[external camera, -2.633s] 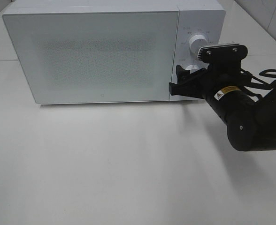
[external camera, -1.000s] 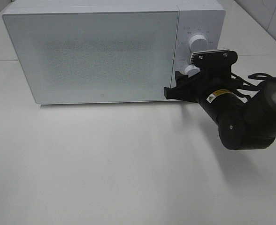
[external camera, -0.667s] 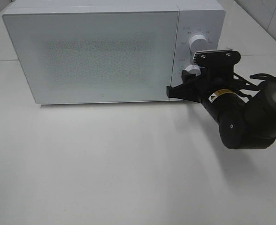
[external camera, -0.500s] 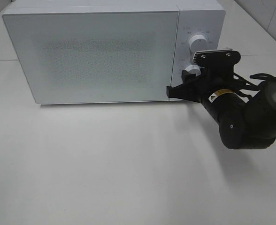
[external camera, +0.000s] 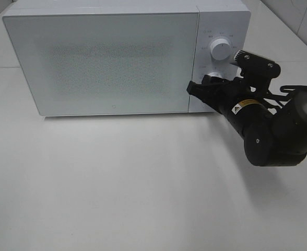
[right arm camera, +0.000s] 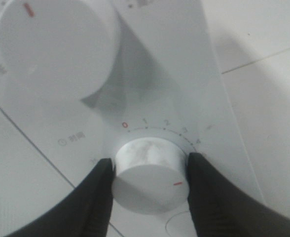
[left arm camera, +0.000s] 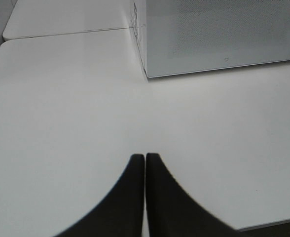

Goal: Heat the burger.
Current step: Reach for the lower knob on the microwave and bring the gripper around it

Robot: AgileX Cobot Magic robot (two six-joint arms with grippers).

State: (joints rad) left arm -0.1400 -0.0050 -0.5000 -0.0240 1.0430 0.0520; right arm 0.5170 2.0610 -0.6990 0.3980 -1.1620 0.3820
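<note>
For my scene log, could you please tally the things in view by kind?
Microwave: 1
Knobs: 2 (upper knob, lower knob)
Grippers: 2 (left gripper, right gripper)
Table: 1
Total: 6

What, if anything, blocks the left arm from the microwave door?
Probably yes: only bare table lies between the left end effector and the door; the right end effector grips the lower dial.

A white microwave [external camera: 101, 57] stands at twelve o'clock on the pale table [external camera: 117, 198], its door shut. On its three o'clock side is the upper dial [external camera: 220, 48]. At six o'clock from that is the lower dial [right arm camera: 150, 175], red mark off the 0.
</note>
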